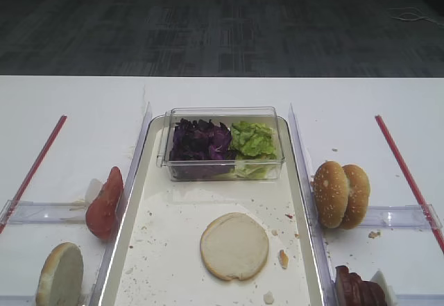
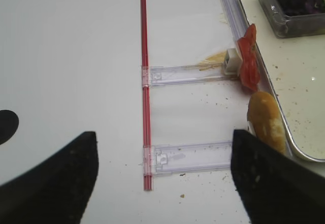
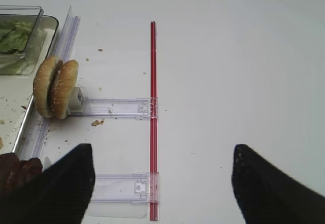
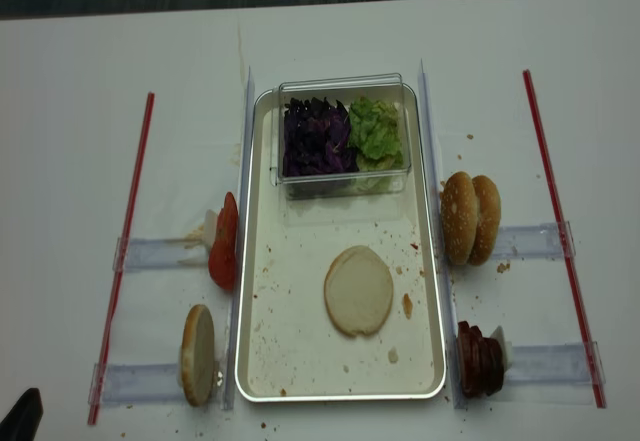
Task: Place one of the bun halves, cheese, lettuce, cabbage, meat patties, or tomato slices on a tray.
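One plain bun half (image 1: 234,245) lies cut face up on the off-white tray (image 1: 142,216). Another bun half (image 2: 265,120) stands on edge left of the tray, close to the right finger of my open left gripper (image 2: 162,178). Tomato slices (image 2: 249,56) stand further up that side. Purple cabbage (image 1: 201,143) and green lettuce (image 1: 253,139) fill a clear box at the tray's far end. Meat patties (image 3: 15,170) sit beside the left finger of my open right gripper (image 3: 162,183), which holds nothing. Cheese is out of view.
Two sesame buns (image 3: 56,88) stand on edge right of the tray. Red rods (image 4: 122,261) (image 4: 560,231) with clear plastic holders (image 2: 188,74) run along both outer sides. Crumbs speckle the tray floor and the white table (image 4: 70,111).
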